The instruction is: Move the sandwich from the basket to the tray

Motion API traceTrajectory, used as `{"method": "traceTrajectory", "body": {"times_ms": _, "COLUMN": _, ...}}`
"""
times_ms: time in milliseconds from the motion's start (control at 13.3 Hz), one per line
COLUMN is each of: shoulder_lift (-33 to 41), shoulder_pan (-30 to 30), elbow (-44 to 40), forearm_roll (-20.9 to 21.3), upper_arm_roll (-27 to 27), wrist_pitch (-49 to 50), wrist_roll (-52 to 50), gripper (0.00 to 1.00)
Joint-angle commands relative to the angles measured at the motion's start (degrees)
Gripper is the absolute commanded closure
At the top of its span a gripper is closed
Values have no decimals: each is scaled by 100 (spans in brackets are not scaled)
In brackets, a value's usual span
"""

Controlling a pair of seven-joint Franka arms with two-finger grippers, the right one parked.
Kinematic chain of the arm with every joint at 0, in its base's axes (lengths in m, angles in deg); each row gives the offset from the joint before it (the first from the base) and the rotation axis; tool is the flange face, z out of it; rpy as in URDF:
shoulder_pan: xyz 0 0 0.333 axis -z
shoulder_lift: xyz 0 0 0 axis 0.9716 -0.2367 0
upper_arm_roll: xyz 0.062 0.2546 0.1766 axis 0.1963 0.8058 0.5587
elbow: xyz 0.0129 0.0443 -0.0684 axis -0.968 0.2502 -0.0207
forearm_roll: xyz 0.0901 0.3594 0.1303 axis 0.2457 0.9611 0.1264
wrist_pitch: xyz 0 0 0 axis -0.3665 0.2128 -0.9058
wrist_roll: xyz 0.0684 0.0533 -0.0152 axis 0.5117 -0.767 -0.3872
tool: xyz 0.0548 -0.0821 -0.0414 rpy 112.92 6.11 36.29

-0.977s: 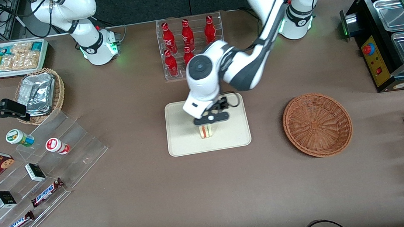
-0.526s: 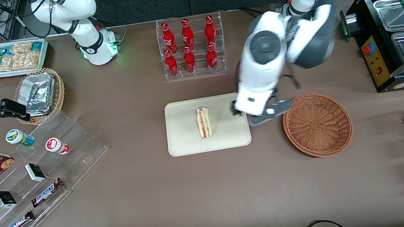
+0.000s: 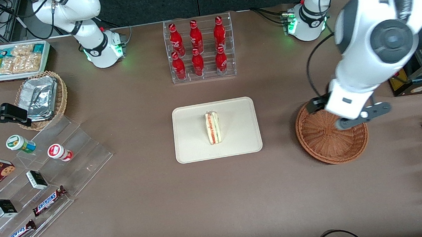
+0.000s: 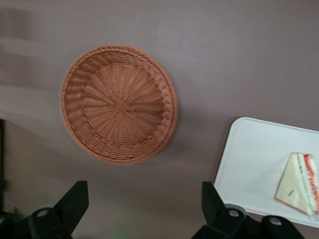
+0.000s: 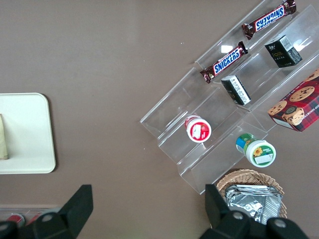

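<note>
The sandwich point(image 3: 212, 128) rests on the tray point(image 3: 244, 146) mid-counter. The gripper point(image 3: 362, 116), released and holding nothing, hangs above the basket point(image 3: 324, 146), at the tray's three o'clock.

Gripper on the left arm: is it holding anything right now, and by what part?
Nothing. The gripper is open and empty above the basket; the sandwich lies on the tray.

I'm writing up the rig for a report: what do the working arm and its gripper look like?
The working arm is glossy white with dark grey joint caps, and a black cable loops beside it. Its base glows green. The gripper, above the basket, is black, with wedge-shaped fingers set wide open.
</note>
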Motion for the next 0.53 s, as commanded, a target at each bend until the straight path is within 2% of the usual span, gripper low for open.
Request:
{"method": "traceTrajectory", "body": {"times_ms": 0, "shoulder_lift": 131, "shoulder_pan": 102, "elbow": 94, "forearm_roll": -75, "upper_arm_roll": 397, "wrist_pitch": 228, "wrist_roll": 542, "gripper": 0}}
{"method": "traceTrajectory", "body": {"times_ms": 301, "shoulder_lift": 411, "shoulder_pan": 67, "elbow": 94, "forearm_roll": -75, "upper_arm_roll": 1012, "wrist_pitch": 606, "wrist_roll": 1545, "gripper": 0}}
{"method": "traceTrajectory", "body": {"times_ms": 376, "shoulder_lift": 412, "shoulder_pan": -473, "elbow": 77, "forearm_roll": -93, "upper_arm_roll": 883, "wrist_pitch": 633, "wrist_roll": 1555, "gripper": 0}}
{"method": "traceTrajectory", "body": {"times_ms": 451, "shoulder_lift": 482, "shoulder_pan": -922, "elbow": 42, "forearm_roll": -189, "upper_arm_roll": 316, "wrist_pitch": 660, "wrist_roll": 1572, "gripper": 0}}
